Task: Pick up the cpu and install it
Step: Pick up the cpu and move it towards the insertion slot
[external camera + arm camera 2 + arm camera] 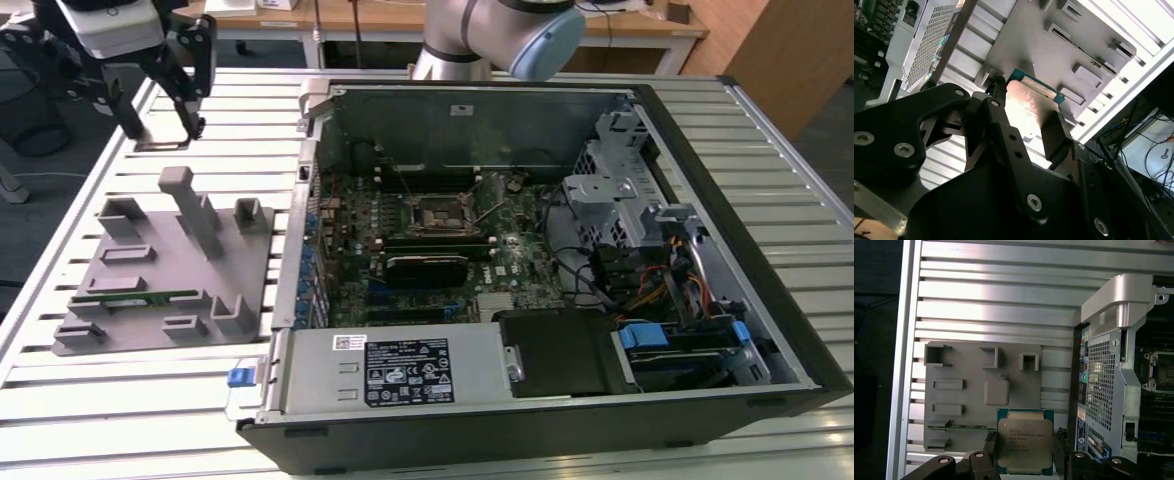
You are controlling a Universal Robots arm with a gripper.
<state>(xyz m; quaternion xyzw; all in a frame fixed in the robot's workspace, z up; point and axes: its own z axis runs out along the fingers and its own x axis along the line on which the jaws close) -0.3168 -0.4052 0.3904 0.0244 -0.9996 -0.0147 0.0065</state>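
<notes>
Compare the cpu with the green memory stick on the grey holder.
The cpu is square with a silver top; the memory stick is a long, thin green strip. The cpu is clamped in the tool above the grey holder; the memory stick lies on that holder. Both are flat, with green board.

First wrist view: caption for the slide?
Gripper holding the cpu over the gray parts fixture, beside the open computer case.

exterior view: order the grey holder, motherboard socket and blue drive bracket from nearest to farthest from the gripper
1. grey holder, exterior view's left, near the gripper that grips the cpu
2. motherboard socket, middle of the case
3. blue drive bracket, exterior view's right
</notes>
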